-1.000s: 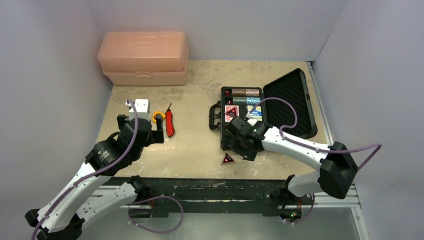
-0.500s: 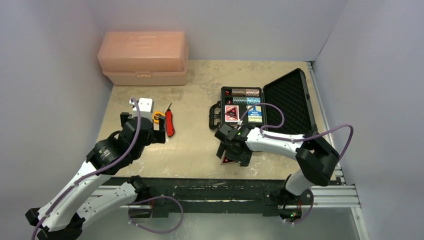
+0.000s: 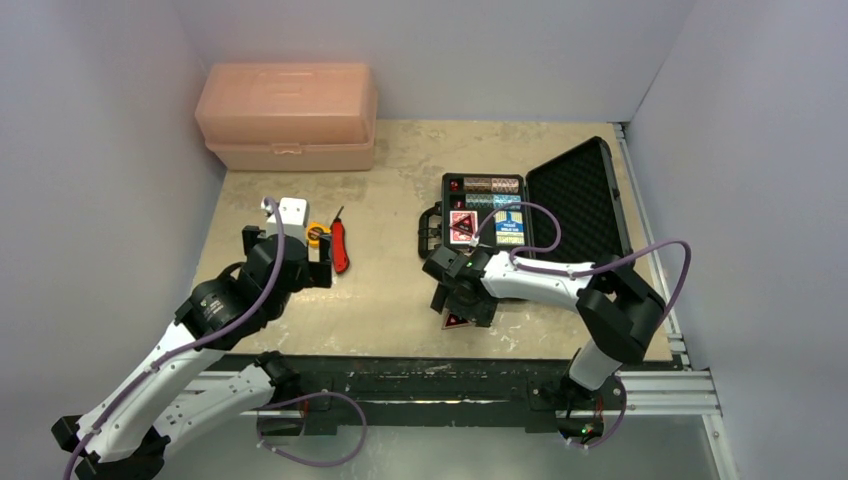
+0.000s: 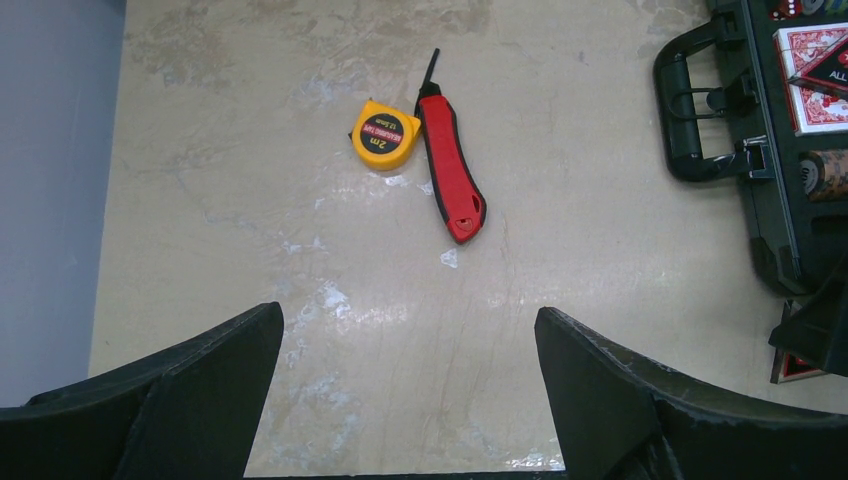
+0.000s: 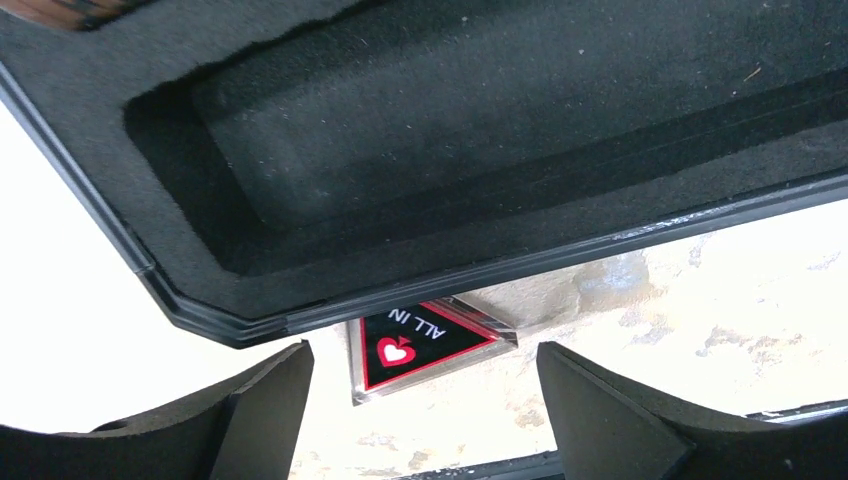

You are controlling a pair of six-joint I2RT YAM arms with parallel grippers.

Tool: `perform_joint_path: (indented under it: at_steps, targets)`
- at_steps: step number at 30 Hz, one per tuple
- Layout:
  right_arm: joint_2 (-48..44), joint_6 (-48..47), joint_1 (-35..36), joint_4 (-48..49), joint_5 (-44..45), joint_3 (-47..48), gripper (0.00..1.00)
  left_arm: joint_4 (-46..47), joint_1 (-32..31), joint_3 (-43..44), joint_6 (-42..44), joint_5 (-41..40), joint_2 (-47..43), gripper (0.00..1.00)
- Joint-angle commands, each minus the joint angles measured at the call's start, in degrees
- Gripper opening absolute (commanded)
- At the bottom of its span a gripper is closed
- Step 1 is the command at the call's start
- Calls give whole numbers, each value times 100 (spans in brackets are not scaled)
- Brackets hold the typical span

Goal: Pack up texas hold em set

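DONE: chip stacks [image 3: 492,186], red deck [image 3: 462,226] and blue deck [image 3: 508,226] seated in case [image 3: 444,200], centre-right of top view | TO DO: triangular token [image 5: 425,345] lies on surface just below case; lid [image 3: 578,200] open | right pincer [image 5: 422,352] spread astride token, not touching | left pincer [image 4: 407,315] spread, empty

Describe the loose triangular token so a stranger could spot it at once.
Start at the open black case, right of centre. Just off its near edge, on bare tabletop, lies a black triangular token with a red border, printed ALL IN. Its twin sits on the red deck inside; this one lies outside.
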Motion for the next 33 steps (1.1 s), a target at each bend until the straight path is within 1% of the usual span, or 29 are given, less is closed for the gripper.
perform_joint_path:
  at_steps: [1,7,23,33]
  targets:
    - [57,19,19,-117,364,247,86,168,26,-8,122,-20,-53,97]
    - [173,-52,19,-33,334,227,81,163,29,-5,118,-44,-58,97]
    - [325,-183,36,85,284,207,75,164,31,-18,121,-47,-76,97]
    - [416,-194,124,86,222,240,76,162,30,-16,119,-76,-98,97]
